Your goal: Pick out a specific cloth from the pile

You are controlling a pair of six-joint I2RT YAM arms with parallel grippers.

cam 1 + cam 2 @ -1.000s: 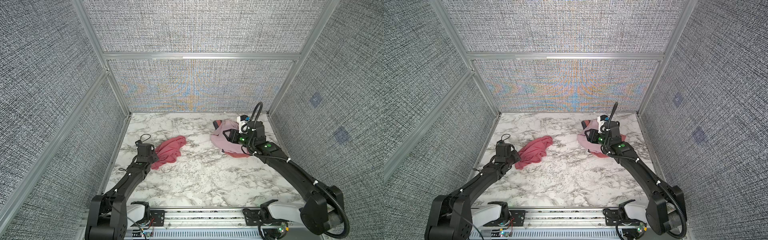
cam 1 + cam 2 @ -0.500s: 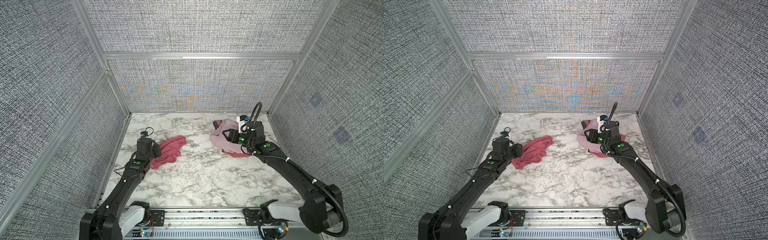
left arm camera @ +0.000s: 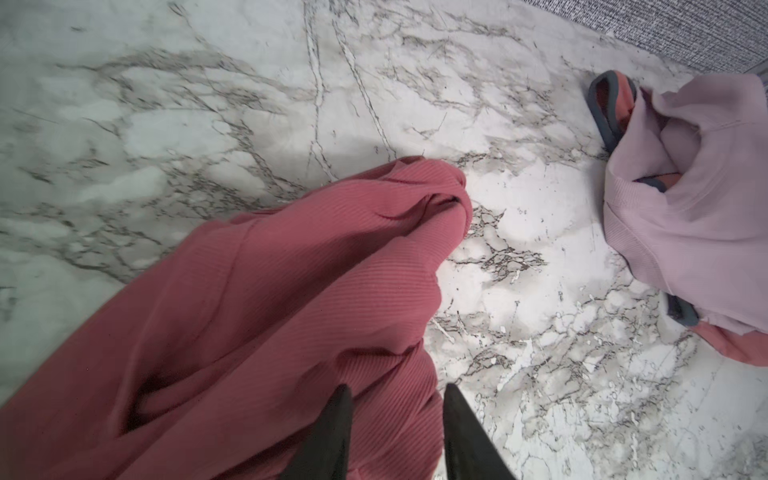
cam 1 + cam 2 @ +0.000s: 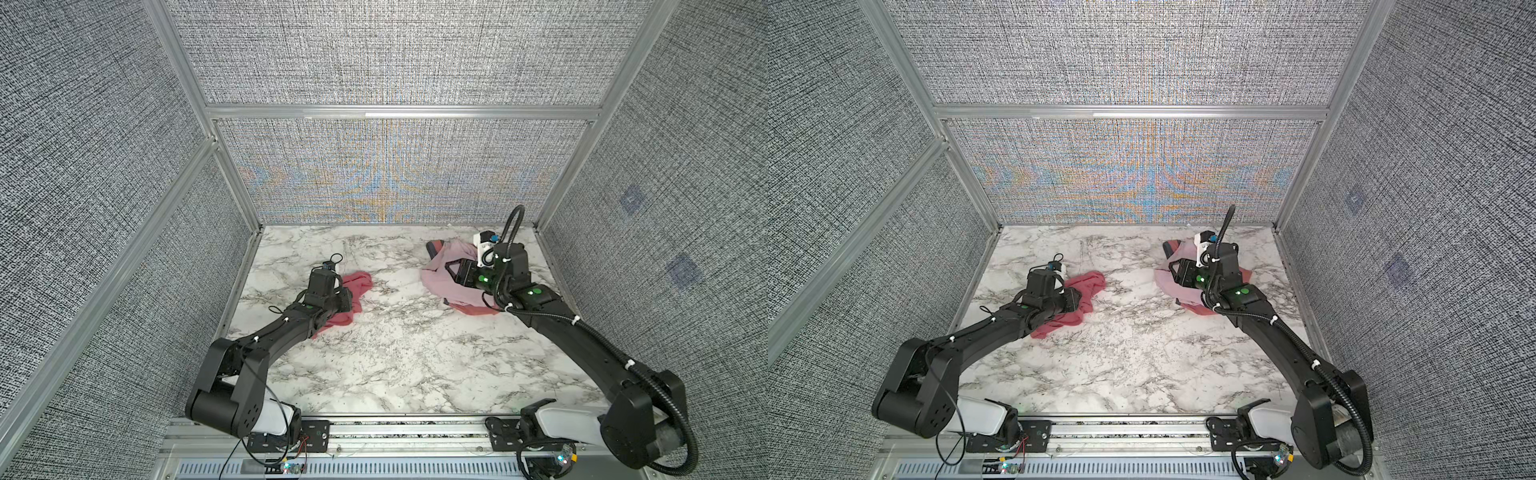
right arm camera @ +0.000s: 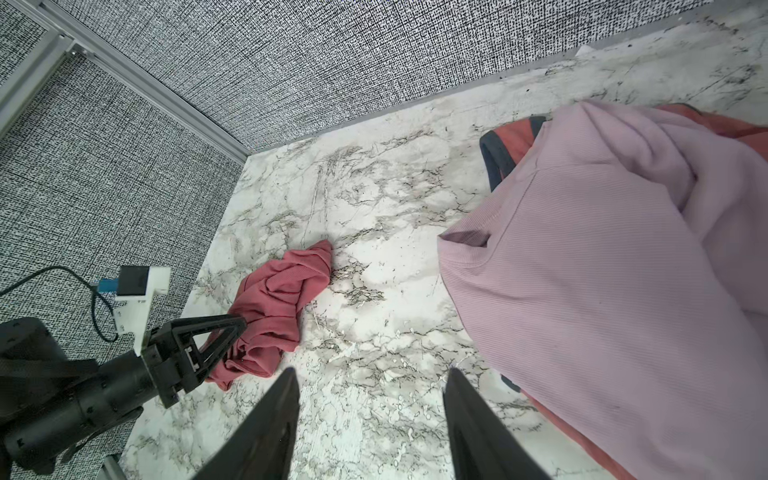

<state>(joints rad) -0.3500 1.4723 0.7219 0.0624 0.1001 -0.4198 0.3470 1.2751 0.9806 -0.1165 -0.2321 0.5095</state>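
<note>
Cloths: three. One rose-red cloth (image 4: 361,282) alone; pile (image 4: 451,286) of two: one lilac-pink garment (image 3: 685,208), one salmon-coral garment (image 4: 471,309). Arms: two, left arm (image 4: 282,331), right arm (image 4: 582,336). Desk (image 4: 395,365): one.

Only the left arm (image 4: 286,330) has moved. A second ago its left gripper (image 4: 349,304) sat low over bare marble, just off the end of the cloth (image 4: 361,282) nearer the worktop's (image 4: 395,353) left edge. Half a second ago the wrist had reared up beside that end. Now the gripper has swung away from the left edge and in over the cloth. Its dark fingers (image 3: 336,432) hang parted above the fabric's border, and the arm now hides part of the cloth's middle in both top views. The elbow (image 4: 226,374) has also lifted, standing higher over the front left corner than before.
</note>
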